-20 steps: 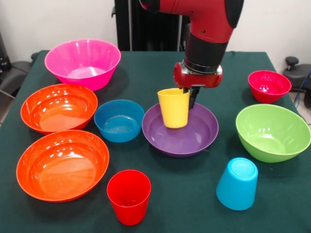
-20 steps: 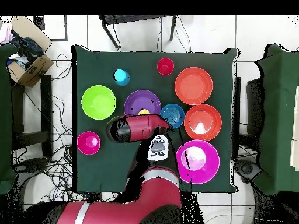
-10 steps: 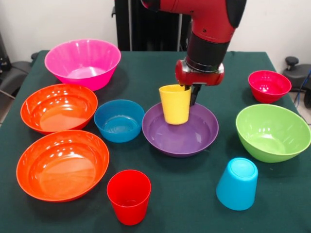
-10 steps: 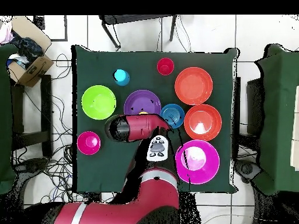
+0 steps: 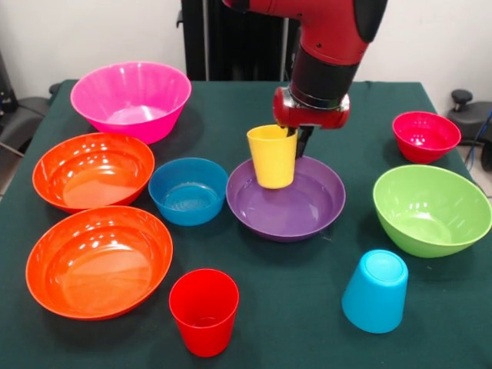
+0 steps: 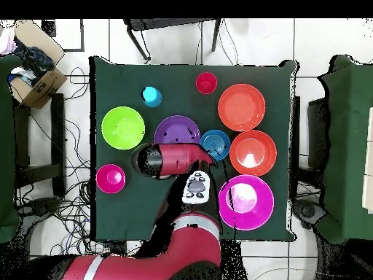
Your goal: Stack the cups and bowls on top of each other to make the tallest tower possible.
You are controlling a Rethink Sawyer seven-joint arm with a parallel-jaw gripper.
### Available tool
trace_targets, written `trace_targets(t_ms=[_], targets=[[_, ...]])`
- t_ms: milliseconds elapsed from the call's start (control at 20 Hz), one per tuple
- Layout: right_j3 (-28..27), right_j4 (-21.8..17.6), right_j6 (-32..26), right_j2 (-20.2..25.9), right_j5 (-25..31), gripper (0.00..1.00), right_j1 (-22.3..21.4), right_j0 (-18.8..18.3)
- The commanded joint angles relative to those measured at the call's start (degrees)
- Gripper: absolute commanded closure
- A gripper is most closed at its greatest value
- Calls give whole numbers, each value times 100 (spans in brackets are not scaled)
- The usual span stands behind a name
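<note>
Front view: pincer (image 5: 295, 141) clamped on far rim of yellow cup (image 5: 272, 157), holding it upright w/ its base hanging just above purple bowl (image 5: 286, 199); whether it touches the bowl can't be told. No tower yet. All bowls sit apart on green tabletop (image 5: 254, 115): magenta (image 5: 131, 100), two orange (image 5: 93, 171) (image 5: 98, 260), small blue (image 5: 188, 191), purple, lime (image 5: 431, 209), crimson (image 5: 426, 136). Red cup (image 5: 204, 310) stands mouth up at near edge; light blue cup (image 5: 375, 290) sits mouth down.

Handling, as a judgement: glossy thin plastic, so light, stiff, slick. A one-wall rim pinch lets the cup swing or slip, so slow moves are advisable. Bowls are too wide to span and are best taken by the rim. The blue cup, upside down, offers only its tapered wall, prob. slippery.

Overhead view: arm (image 6: 169, 160) covers the yellow cup & pincer; grip can't be seen here. Purple bowl (image 6: 176, 128) peeks out beyond the arm, blue bowl (image 6: 216, 144) beside it, lime (image 6: 122, 127) & crimson (image 6: 110, 177) on the other side. Cardboard box (image 6: 33, 71) sits on floor off the tabletop.
</note>
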Motion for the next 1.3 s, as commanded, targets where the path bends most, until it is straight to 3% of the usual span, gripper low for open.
trace_targets(t_ms=[50,850,1300], targets=[[79,296,962,268,788,100,158,165],[277,471,1135,-177,1800,100,-10,549],[554,615,1259,-310,1964,100,-59,633]])
